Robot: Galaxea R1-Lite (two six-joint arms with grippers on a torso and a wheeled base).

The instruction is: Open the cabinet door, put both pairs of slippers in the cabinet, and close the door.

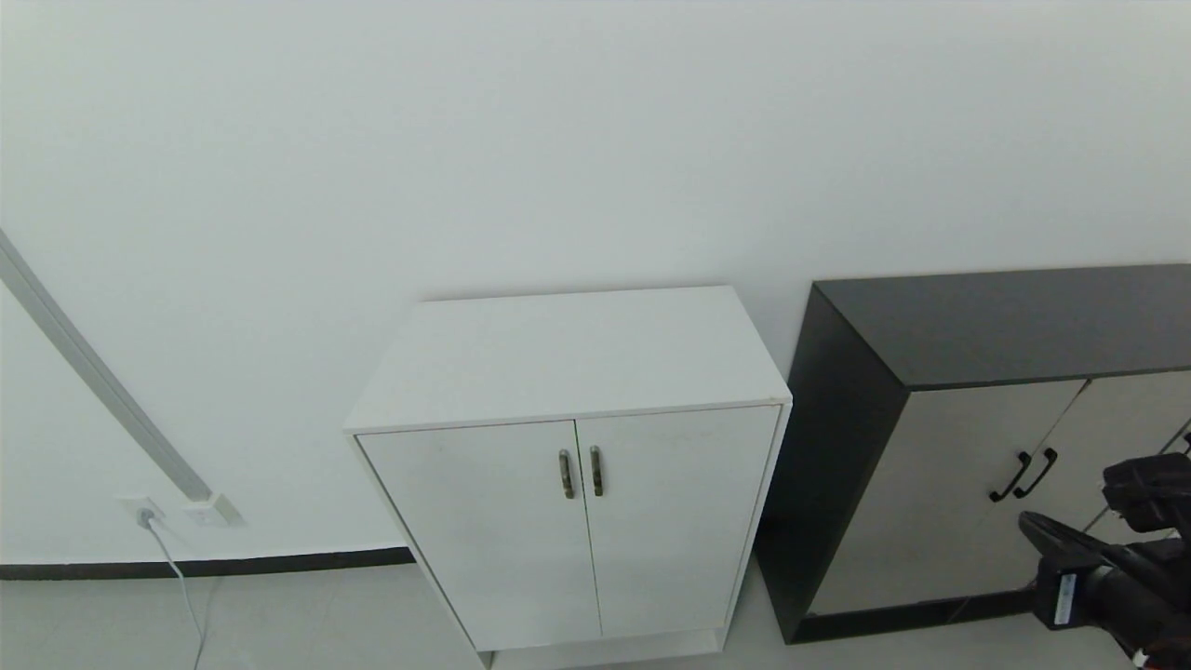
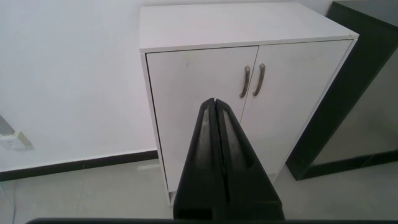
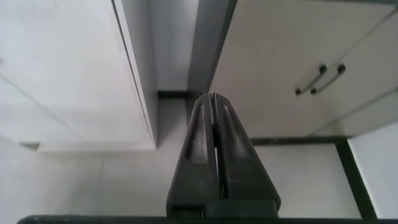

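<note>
A white two-door cabinet (image 1: 568,437) stands against the wall with both doors closed; two dull metal handles (image 1: 581,472) sit side by side at the centre seam. In the left wrist view the same cabinet (image 2: 249,81) faces me, and my left gripper (image 2: 215,102) is shut with nothing in it, held some way in front of the left door. My right gripper (image 3: 213,98) is also shut and empty, in front of the dark cabinet. The right arm (image 1: 1107,568) is low at the right.
A black cabinet (image 1: 986,437) with glossy doors and black handles (image 1: 1023,475) stands to the right of the white one. A wall socket with a white cable (image 1: 153,521) is at the lower left. Pale tiled floor (image 2: 81,193) lies in front.
</note>
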